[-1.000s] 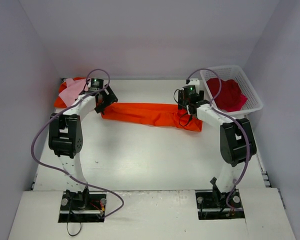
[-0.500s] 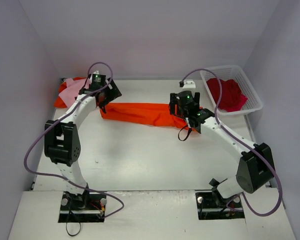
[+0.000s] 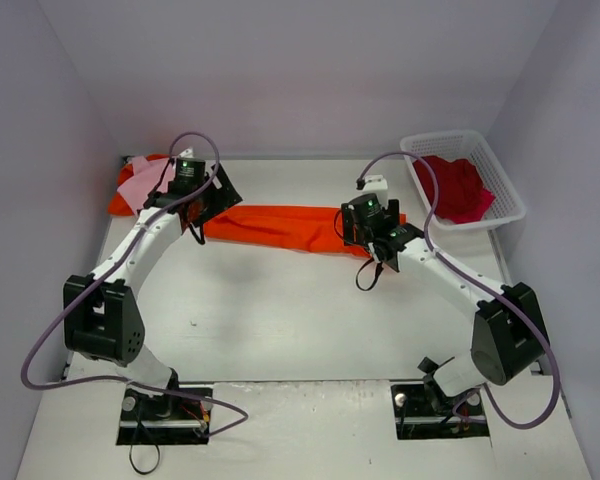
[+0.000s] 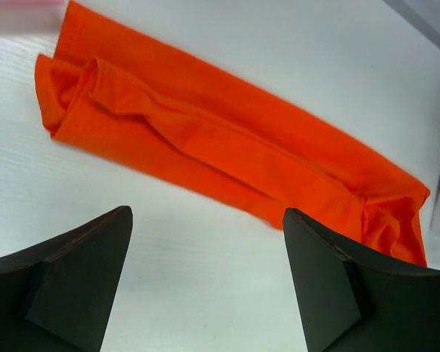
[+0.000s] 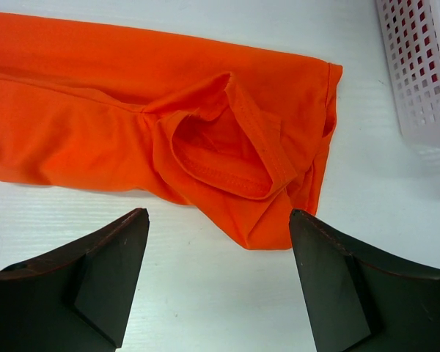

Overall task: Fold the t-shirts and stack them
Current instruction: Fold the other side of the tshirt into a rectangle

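The orange t-shirt (image 3: 280,222) is folded into a long narrow strip and laid flat, running from far left to right centre; a sleeve opening is exposed at its right end. The pink t-shirt (image 3: 140,181) is located at the far left. The crimson t-shirt (image 3: 458,188) is bunched inside the white lattice basket (image 3: 511,214) at the far right.

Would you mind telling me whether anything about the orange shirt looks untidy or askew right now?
Yes: the orange t-shirt lies as a long folded strip, but at its right end the sleeve gapes open and bunches instead of lying flat. Its left end is rumpled too.
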`<state>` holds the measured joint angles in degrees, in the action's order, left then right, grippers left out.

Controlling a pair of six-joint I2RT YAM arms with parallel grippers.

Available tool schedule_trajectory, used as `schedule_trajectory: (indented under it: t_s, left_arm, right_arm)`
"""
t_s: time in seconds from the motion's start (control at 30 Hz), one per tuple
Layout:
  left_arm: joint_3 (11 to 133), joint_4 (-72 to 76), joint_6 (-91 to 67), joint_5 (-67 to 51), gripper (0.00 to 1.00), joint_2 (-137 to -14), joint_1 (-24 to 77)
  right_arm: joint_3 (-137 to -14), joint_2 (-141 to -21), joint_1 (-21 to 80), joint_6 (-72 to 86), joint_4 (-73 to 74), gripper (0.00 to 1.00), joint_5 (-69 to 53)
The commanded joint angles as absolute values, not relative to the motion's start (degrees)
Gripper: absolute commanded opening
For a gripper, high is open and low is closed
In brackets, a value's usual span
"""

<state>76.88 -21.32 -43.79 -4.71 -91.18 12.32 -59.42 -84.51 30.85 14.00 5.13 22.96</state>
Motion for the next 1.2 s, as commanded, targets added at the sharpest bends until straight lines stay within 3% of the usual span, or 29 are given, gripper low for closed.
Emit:
schedule_trajectory:
  t_s: [0.0,0.33,1.17]
  left_arm:
    - [75.6,-21.0,-44.8,-5.1,0.78,-86.3,13.1]
    - [71.9,-23.6,-44.1,-4.8,0.79,-79.6,13.4]
    - [73.0,-27.0,-39.6,-4.0,0.79,-82.4,13.2]
  right_arm:
    - [-62.9,-85.5,31.4,13.4,5.2,0.73,25.3]
    - [-62.1,-91.1,32.2,16.5,7.0,0.72,28.3]
    - [-65.9,-101.8,31.0,17.3,6.9,0.71,36.5]
